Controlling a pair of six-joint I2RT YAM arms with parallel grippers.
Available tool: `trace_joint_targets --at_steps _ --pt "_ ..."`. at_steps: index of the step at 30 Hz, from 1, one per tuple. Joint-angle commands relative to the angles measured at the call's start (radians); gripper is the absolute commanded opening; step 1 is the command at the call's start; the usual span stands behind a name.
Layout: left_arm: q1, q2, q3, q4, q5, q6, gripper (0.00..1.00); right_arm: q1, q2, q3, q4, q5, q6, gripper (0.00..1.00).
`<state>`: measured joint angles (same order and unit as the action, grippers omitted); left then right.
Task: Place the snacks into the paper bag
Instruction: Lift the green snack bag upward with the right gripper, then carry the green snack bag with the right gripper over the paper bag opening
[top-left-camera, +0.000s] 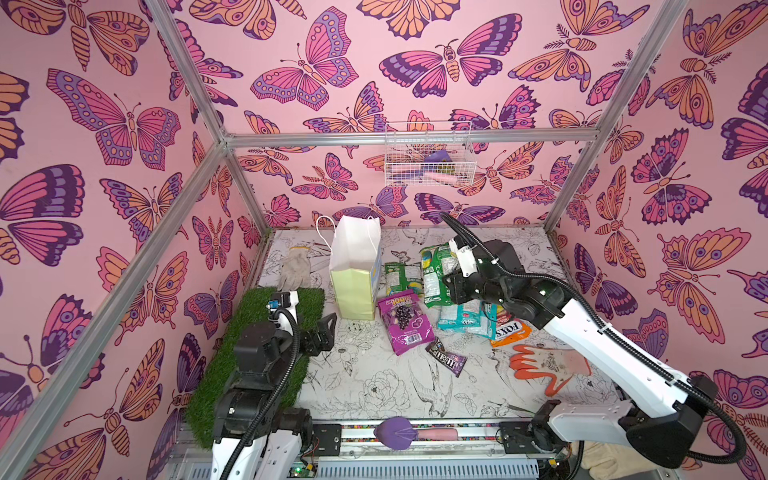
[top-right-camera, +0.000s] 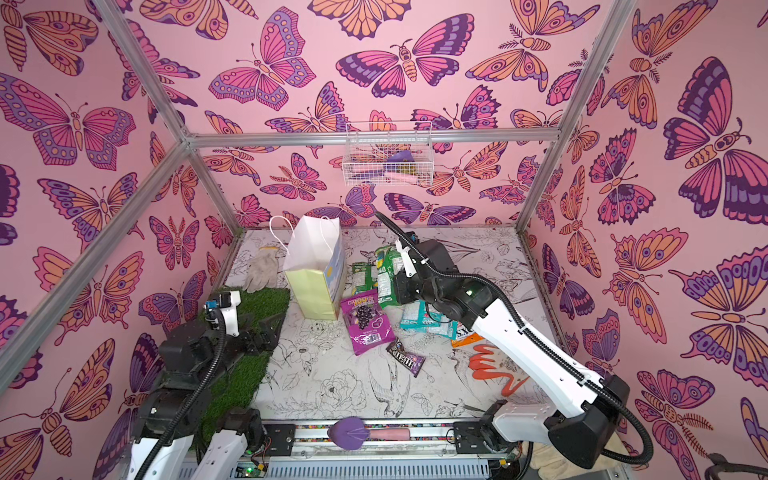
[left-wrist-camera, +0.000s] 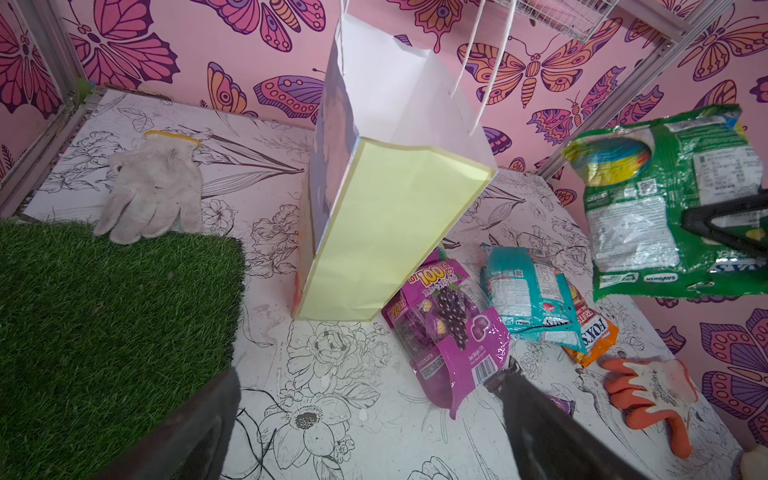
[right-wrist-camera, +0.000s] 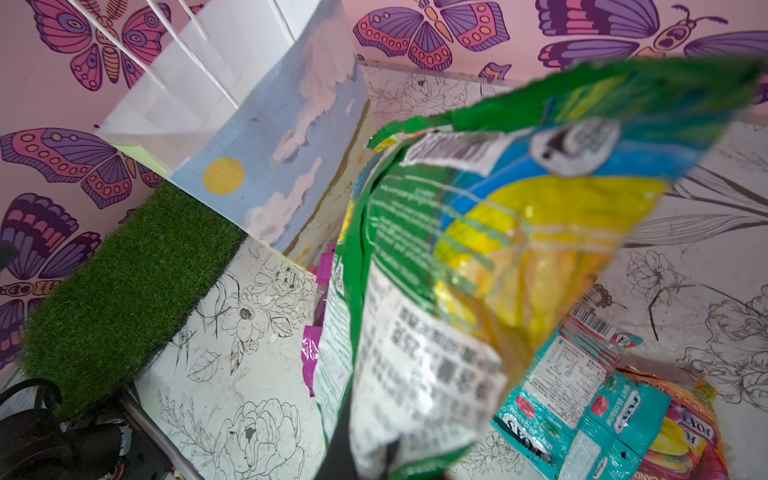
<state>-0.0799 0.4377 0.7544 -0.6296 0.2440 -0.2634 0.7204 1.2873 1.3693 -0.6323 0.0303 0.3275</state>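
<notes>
Right gripper (top-left-camera: 451, 289) pinches a green snack packet (top-left-camera: 432, 266) aloft, right of the upright paper bag (top-left-camera: 355, 266); left gripper (top-left-camera: 326, 334) spread wide at the grass mat's (top-left-camera: 249, 353) edge.

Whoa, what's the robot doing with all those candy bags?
It is filling the paper bag. The right tool is shut on a green packet, held up off the table beside the upright bag, not yet inside. The left tool is open and empty over the grass mat. A second green packet, the purple grape pouch, the teal packets, the orange Fox's bag and the M&M's lie on the table.
</notes>
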Motion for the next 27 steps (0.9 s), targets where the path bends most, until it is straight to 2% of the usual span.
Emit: trace_joint_targets --at_steps 1,18,27 --pt "-0.007 -0.011 -0.015 -0.009 0.012 -0.003 1.0 0.033 0.014 0.075 0.006 0.032 -0.044 0.0" --pt "-0.007 -0.018 -0.016 -0.009 0.015 -0.001 1.0 0.207 0.122 0.32 0.001 0.077 -0.125 0.0" --pt "-0.007 -0.022 -0.016 -0.006 0.018 0.001 1.0 0.254 0.196 0.453 -0.007 0.077 -0.15 0.0"
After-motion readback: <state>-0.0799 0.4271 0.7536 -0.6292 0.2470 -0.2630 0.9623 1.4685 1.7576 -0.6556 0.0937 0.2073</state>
